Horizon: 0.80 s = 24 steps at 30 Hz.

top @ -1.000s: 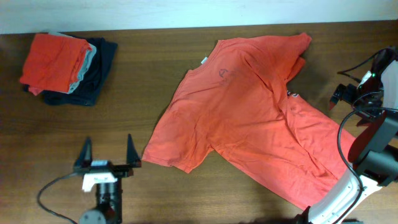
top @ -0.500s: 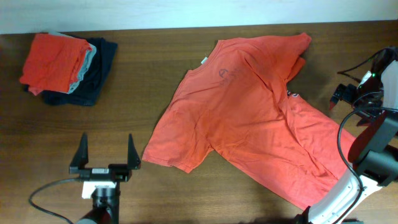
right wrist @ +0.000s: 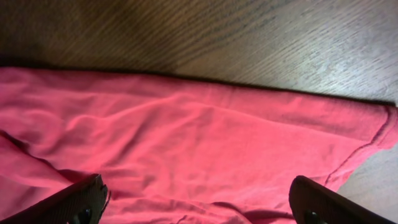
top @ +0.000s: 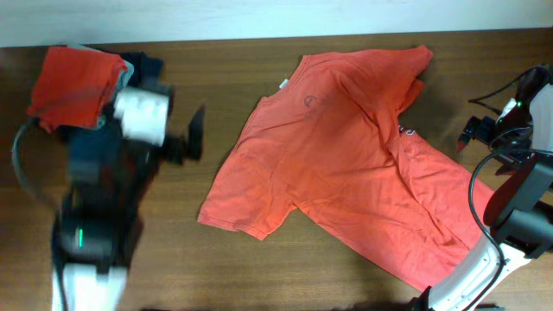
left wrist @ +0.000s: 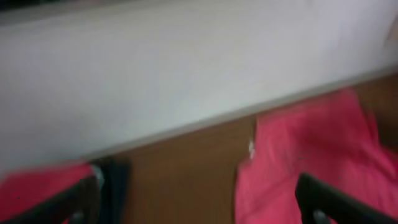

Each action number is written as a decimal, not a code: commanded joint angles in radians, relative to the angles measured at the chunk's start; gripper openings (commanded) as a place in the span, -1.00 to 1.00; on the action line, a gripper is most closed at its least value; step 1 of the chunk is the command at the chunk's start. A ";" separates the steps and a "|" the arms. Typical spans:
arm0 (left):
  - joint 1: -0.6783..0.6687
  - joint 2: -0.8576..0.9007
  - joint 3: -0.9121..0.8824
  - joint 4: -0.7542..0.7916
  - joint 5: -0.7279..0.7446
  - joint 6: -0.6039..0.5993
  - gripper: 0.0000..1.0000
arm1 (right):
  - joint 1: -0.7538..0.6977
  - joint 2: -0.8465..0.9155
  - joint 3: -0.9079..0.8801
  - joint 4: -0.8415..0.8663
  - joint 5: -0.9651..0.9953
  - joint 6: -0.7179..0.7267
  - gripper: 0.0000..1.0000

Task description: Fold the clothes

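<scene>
An orange T-shirt (top: 346, 147) lies spread flat on the brown table, collar toward the back. My left gripper (top: 177, 138) is raised and blurred near the table's left, between the shirt and a stack of folded clothes (top: 73, 82). In the left wrist view its fingers (left wrist: 199, 211) are wide apart and empty, with the shirt (left wrist: 305, 149) on the right and the stack (left wrist: 37, 186) on the left. My right gripper (top: 473, 131) is at the shirt's right edge. In the right wrist view it is open (right wrist: 199, 208) just over the shirt cloth (right wrist: 186, 143).
The stack holds folded orange, grey and navy clothes at the back left corner. A white wall (left wrist: 186, 74) runs behind the table. The right arm's base and cables (top: 518, 207) stand at the right edge, over the shirt's hem.
My left arm has swung up from the front edge and moved back toward the folded stack, now blurred by motion. The right arm and the shirt have not moved.
</scene>
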<state>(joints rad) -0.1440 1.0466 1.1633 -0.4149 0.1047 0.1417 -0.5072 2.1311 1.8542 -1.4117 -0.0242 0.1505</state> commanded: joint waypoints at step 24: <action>-0.040 0.805 0.384 -0.136 0.085 0.022 0.21 | -0.004 0.003 -0.002 0.000 0.013 0.001 0.97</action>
<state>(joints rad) -0.1562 1.8027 1.5299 -0.5529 0.1730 0.1574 -0.5072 2.1311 1.8538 -1.4113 -0.0242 0.1505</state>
